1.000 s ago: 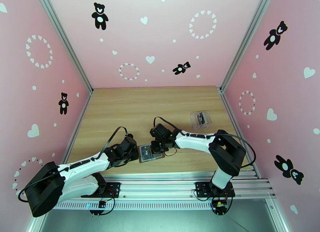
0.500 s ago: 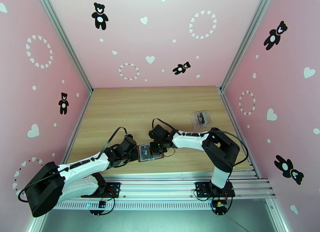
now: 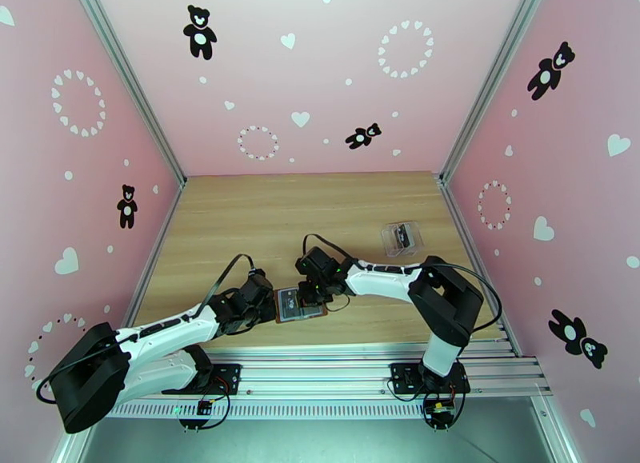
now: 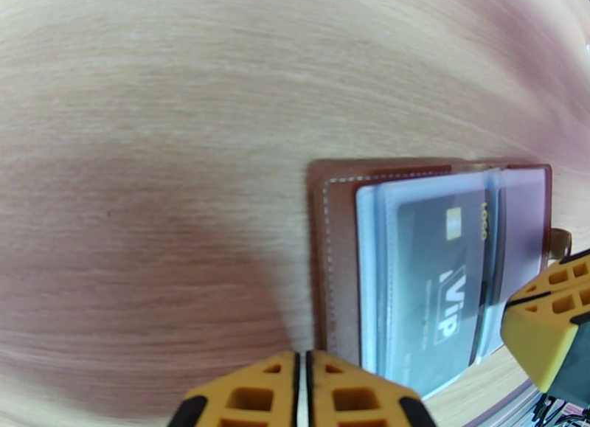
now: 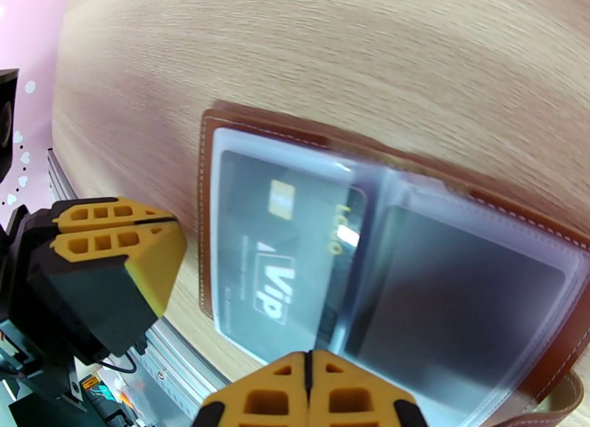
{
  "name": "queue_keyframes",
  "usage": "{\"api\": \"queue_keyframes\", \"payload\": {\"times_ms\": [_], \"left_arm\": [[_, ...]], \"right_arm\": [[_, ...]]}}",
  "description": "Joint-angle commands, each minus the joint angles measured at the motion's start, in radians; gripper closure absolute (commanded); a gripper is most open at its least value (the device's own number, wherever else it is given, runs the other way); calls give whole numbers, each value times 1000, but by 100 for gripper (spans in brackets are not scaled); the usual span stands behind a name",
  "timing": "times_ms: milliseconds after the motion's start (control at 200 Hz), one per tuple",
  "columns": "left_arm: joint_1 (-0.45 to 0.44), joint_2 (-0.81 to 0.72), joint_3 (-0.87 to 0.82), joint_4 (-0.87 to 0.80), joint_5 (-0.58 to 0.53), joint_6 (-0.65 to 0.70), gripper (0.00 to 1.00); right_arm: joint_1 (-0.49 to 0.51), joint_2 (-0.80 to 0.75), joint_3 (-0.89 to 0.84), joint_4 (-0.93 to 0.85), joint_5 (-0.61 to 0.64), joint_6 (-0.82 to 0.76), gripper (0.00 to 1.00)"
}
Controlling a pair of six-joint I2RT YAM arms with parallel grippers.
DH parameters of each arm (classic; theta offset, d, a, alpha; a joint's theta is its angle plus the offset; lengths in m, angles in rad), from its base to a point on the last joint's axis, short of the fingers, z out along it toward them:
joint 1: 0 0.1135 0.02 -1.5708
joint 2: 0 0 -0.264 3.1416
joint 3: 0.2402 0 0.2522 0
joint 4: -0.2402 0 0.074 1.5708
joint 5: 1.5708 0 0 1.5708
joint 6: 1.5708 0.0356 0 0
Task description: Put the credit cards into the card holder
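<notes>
Top view: you're looking at the card holder lying open on the table near the front edge, between both wrists. The left gripper is sitting at its left edge. The right gripper is hanging over its right half and hiding it. Jaws are too small to read here. A clear box is sitting well apart, far right. Left wrist: your left fingers are pressing together with nothing between them, bases cut off by the frame. A black VIP card is sitting in a cloudy pocket; the neighbouring pocket is blurring out. Right wrist: your right fingers are sitting shut over the pockets, contact unclear. A second dark card is showing in the other pocket, print unreadable.
</notes>
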Motion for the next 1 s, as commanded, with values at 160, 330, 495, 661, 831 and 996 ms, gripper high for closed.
{"api": "queue_keyframes", "payload": {"times_ms": [160, 330, 495, 661, 831, 996], "left_arm": [[6, -40, -17, -14, -16, -6, 88], [6, -85, -26, -16, -9, -13, 77], [6, -127, -32, -22, -2, -21, 70], [6, -166, -54, 62, 69, -37, 63], [6, -166, -59, 166, 153, -46, 61], [6, -134, -46, 202, 167, -49, 59]], "right_arm": [[7, 48, 20, -3, 11, -3, 100], [8, 79, 6, 2, 11, -2, 100], [6, 89, -7, 14, 13, 0, 100], [7, 90, -11, 15, 17, -1, 100], [7, 92, -18, 21, 15, -1, 100], [6, 88, -21, 24, 13, 0, 100]]}}
